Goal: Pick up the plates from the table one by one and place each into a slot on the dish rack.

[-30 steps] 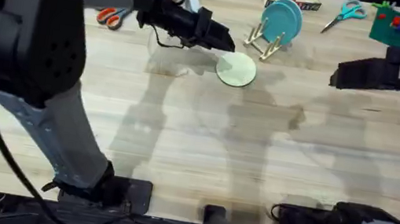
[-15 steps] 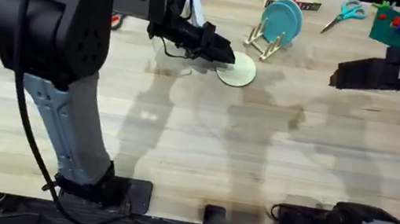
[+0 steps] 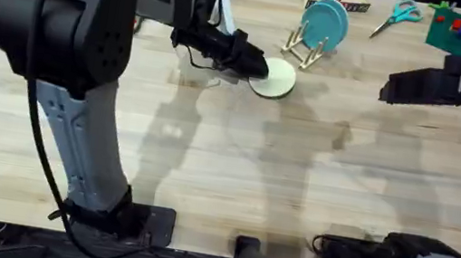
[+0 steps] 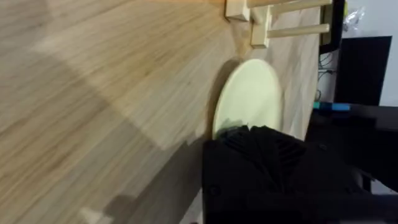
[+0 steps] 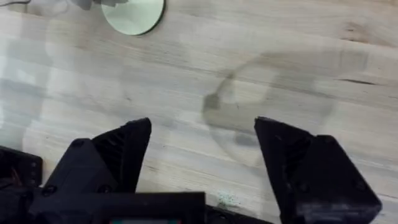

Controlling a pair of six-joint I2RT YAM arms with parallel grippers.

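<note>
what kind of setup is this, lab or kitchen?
Most likely a lab bench, not a kitchen: a butcher-block table holding a dish rack, scissors and toy bricks, with two robot arms clamped at its edge.

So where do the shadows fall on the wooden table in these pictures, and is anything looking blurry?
Overhead: soft grey arm shadows spread across the light wooden butcher-block table below the pale cream-yellow round plate; the left arm near the camera looms large, dark and blurred. Left wrist: a broad slanted shadow crosses the wood beside the plate. Right wrist: a faint ring-shaped shadow lies on the planks above the open right gripper.
</note>
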